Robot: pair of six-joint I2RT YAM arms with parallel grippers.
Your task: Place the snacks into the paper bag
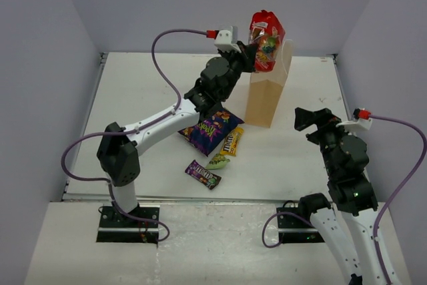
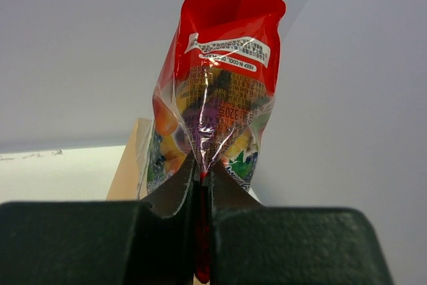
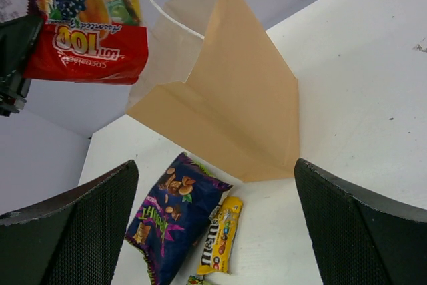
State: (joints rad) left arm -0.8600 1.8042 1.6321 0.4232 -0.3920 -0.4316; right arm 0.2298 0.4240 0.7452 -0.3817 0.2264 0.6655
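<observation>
Red crinkly bag (image 1: 267, 41), fold of its back clamped in left hand (image 2: 200, 173), pointing away, right hand (image 1: 303, 118) agape

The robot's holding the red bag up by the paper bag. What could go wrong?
The left gripper pinches only a thin fold of the red crinkly bag, so it might slip out early. It looks nearly as wide as the mouth of the paper bag and could catch on the rim. Nothing holds the paper bag; the open right gripper is apart from it, so a bump might tip it.
</observation>
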